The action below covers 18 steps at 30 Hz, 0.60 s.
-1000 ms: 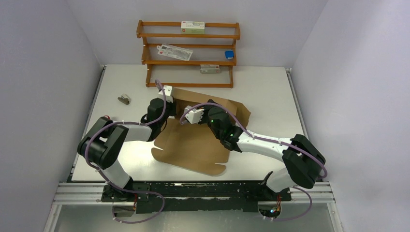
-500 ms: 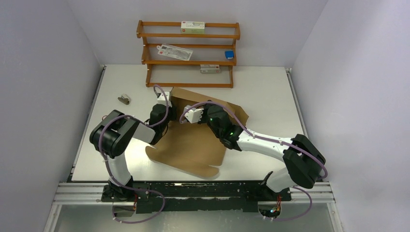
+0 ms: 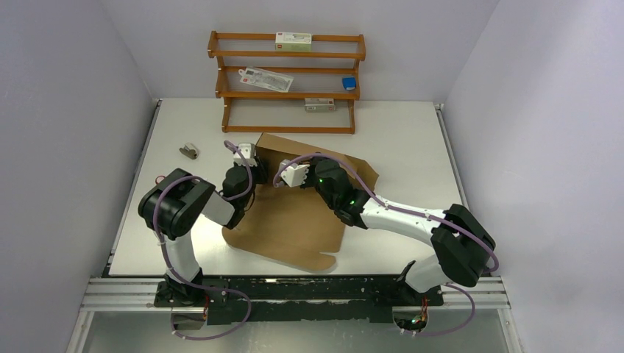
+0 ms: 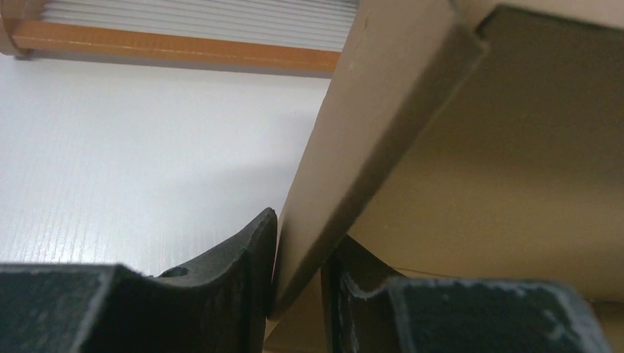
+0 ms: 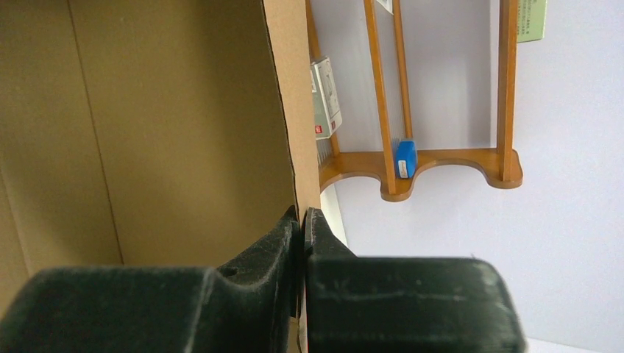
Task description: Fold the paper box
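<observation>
The paper box (image 3: 291, 220) is a brown corrugated sheet in the middle of the table, its far part raised as a wall. My left gripper (image 3: 249, 163) is part open around the folded left flap of the paper box (image 4: 353, 162); its fingers (image 4: 250, 257) straddle the doubled edge. My right gripper (image 3: 298, 176) is shut on the raised far edge of the paper box (image 5: 184, 132), its jaws tight on the thin card (image 5: 293, 110). The two grippers are at the sheet side by side, a hand's width apart.
A wooden rack (image 3: 287, 81) stands at the table's back with small boxes and a blue item (image 3: 349, 82) on its shelves; it also shows in the right wrist view (image 5: 441, 162). A small grey object (image 3: 190, 151) lies at the left.
My left arm has drawn in and turned its gripper a little at the flap. The sheet's near edge has shifted left. The right arm has barely moved.
</observation>
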Each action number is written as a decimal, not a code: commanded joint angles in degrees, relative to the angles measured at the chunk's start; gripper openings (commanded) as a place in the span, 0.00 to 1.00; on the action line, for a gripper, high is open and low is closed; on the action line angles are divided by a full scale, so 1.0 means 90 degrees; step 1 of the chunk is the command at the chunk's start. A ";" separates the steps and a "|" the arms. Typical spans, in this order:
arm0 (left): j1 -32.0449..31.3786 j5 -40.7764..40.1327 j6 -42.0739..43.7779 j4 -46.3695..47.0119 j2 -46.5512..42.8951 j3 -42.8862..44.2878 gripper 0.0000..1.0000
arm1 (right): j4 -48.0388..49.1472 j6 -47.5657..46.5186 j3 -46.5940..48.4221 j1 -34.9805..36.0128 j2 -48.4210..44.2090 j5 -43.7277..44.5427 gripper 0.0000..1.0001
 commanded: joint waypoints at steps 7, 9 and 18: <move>-0.0013 0.0012 0.0022 0.1351 -0.0014 -0.0252 0.27 | -0.0390 0.0338 0.0029 0.0012 0.0079 -0.0266 0.06; -0.0013 -0.0113 0.0053 0.1253 -0.0077 -0.0208 0.25 | -0.0392 0.0341 0.0036 0.0012 0.0077 -0.0262 0.06; -0.0392 -0.1767 0.0487 0.1288 -0.0119 0.0001 0.14 | -0.0652 0.0441 0.0129 0.0021 0.0009 -0.0326 0.03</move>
